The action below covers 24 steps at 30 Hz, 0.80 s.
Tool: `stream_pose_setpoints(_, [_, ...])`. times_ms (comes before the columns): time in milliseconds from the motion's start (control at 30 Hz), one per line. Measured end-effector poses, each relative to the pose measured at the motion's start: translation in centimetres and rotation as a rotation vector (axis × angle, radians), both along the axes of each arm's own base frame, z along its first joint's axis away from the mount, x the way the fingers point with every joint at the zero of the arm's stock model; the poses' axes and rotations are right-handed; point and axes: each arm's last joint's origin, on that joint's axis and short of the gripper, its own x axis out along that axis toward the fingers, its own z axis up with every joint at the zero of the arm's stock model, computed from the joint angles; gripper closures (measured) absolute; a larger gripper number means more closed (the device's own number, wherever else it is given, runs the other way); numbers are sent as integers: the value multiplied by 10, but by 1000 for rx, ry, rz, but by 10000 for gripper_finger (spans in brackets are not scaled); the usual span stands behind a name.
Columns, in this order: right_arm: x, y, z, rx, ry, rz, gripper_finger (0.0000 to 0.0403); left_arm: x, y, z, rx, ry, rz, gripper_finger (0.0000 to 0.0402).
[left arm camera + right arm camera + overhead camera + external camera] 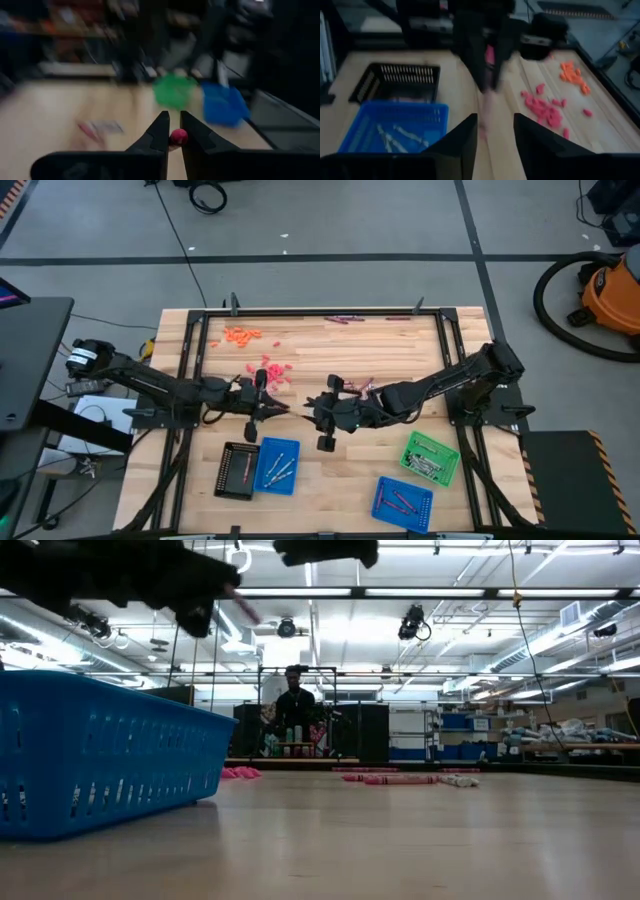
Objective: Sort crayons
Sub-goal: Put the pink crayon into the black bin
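Note:
My left gripper [280,408] hangs above the table's middle, pointing toward the right edge, and is shut on a red-pink crayon [178,136]. My right gripper [312,406] faces it from the right, open [495,135], with nothing between its fingers. The left fingers and their crayon [491,52] stand just ahead of it. Loose red-pink crayons [270,368] lie on the table beyond the grippers, with orange ones [240,335] farther back on the left. Purple crayons [345,320] lie near the far edge. My left gripper pinches the red-pink crayon between its two fingers [160,132]. The crayon lies along the fingers and shows end-on in the left wrist view. The fingers come level from the table's left. The crayon is lifted clear of the table, one end [245,608] sticking out past the fingertips.
A black tray [237,470] and a blue tray [278,465] stand near the front, below the grippers. A second blue tray [403,502] and a green tray [432,457] stand at the front right. A few crayons [365,387] lie by the right arm. A person stands in the room beyond.

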Motion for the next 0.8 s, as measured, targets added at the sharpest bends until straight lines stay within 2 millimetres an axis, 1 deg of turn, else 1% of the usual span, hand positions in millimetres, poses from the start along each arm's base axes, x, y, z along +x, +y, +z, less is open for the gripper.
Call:
stream_pose_setpoints(133, [-9,2,-8,-6,86,-60,258,-8,-10,7,-108,227,-90,373])
stream_pose_setpoints(233, [-13,2,-12,-10,131,-101,259,-12,-23,11,-144,448,-119,372])
stream_pose_setpoints(400, [-14,2,-14,-11,142,-108,260,-24,-42,23,-228,732,-127,366])
stream_pose_setpoints(500, [-14,3,-14,-16,148,-104,260,-32,-51,27,-319,851,-101,365])
stream_pose_setpoints(567, [-14,3,-14,-17,149,-103,260,-38,-57,23,-378,918,-75,365])
stream_pose_setpoints(700, [-14,2,-14,-33,151,-96,260,-44,-69,0,-472,1047,-2,364])
stream_pose_setpoints(800, [-14,3,-14,-42,155,-89,260,-42,-77,-13,-505,1107,45,364])
